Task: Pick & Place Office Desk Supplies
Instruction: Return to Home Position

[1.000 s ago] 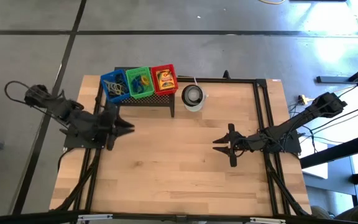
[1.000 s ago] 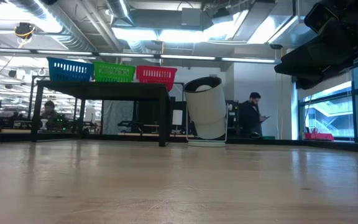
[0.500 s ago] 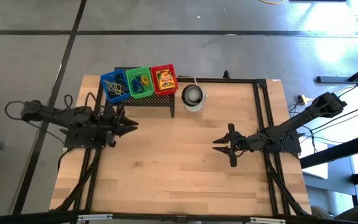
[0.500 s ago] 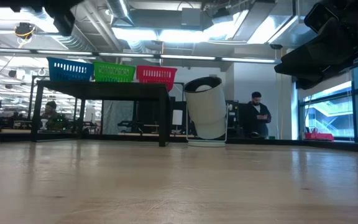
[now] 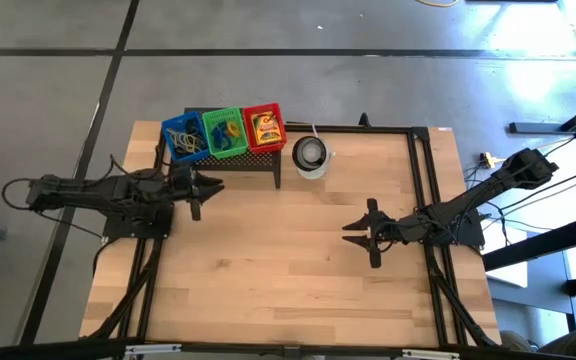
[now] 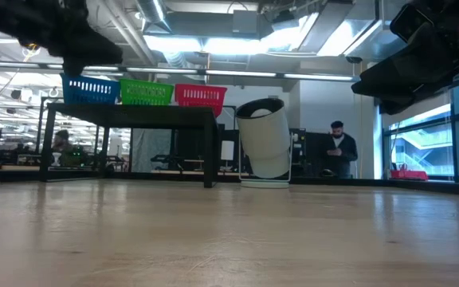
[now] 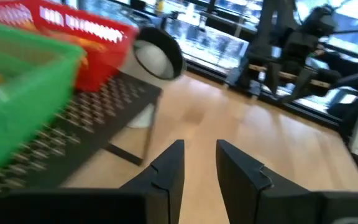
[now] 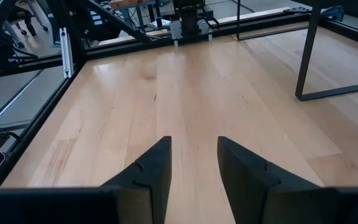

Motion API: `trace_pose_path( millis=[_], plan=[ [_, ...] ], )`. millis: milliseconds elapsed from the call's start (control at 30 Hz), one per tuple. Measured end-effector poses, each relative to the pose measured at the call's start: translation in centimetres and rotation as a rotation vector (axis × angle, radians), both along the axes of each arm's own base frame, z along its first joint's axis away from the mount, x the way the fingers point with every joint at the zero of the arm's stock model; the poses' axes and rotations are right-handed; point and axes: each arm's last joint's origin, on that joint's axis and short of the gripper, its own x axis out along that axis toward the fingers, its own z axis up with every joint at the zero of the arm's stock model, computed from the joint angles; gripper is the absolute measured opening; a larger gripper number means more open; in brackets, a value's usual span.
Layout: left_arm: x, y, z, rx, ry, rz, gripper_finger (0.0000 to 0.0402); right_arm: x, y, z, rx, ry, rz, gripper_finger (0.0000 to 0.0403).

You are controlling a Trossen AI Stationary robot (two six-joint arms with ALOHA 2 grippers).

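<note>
Hovering just in front of the black mesh rack, toward its blue-bin end, the left claw has its two fingers a narrow gap apart with nothing between them. The right claw hangs well away from the rack over the bare counter, fingers likewise slightly parted and empty.

The office supplies all sit on top of the rack, sorted into three small lattice-walled bins standing side by side. The blue bin is at one end, the green bin in the middle, and the red bin at the other end. A white cup stands on the counter just beside the red bin's end of the rack. From above, the blue bin shows a pale tangle of loops, the green one blue and orange pieces, and the red one what looks like a yellow box.

The loose pieces are probably light, hard and slick, likely to skid or spill if tipped. A filled bin should be light and fairly stiff, and is best pinched across one upper wall near the rim, then kept level.
</note>
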Motion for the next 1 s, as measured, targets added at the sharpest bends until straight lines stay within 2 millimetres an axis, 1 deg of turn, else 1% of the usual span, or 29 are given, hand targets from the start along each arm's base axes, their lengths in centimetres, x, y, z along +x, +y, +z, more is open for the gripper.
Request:
trace_pose_path(
  millis=[100,200,267,433,533,633,1000],
  plan=[
    [0.5,-0.2,-1.8,-0.011,-0.045,-0.049,0.0085,0.0,0.0,0.0,0.0,0.0,0.0,0.013],
    [0.8,-0.2,-3.8,0.003,-0.1,-0.06,0.0083,0.0,0.0,0.0,0.0,0.0,0.0,0.013],
    [0.7,-0.1,-4.6,0.003,-0.105,-0.054,0.0082,0.0,0.0,0.0,0.0,0.0,0.0,0.0129],
    [0.6,0.1,-5.1,0.009,-0.088,-0.018,0.0085,0.0,0.0,0.0,0.0,0.0,0.001,0.0129],
    [0.4,0.4,-5.8,0.01,-0.011,0.053,0.0086,0.0,0.0,0.0,0.0,-0.001,0.0,0.0129],
    [0.2,0.5,-6.2,-0.014,0.021,0.114,0.0084,0.0,0.0,0.0,0.0,0.0,0.001,0.0129],
    [0.0,0.2,-7.2,-0.048,0.109,0.101,0.0086,0.0,0.0,0.0,0.0,0.0,0.0,0.0129]
  ],
)
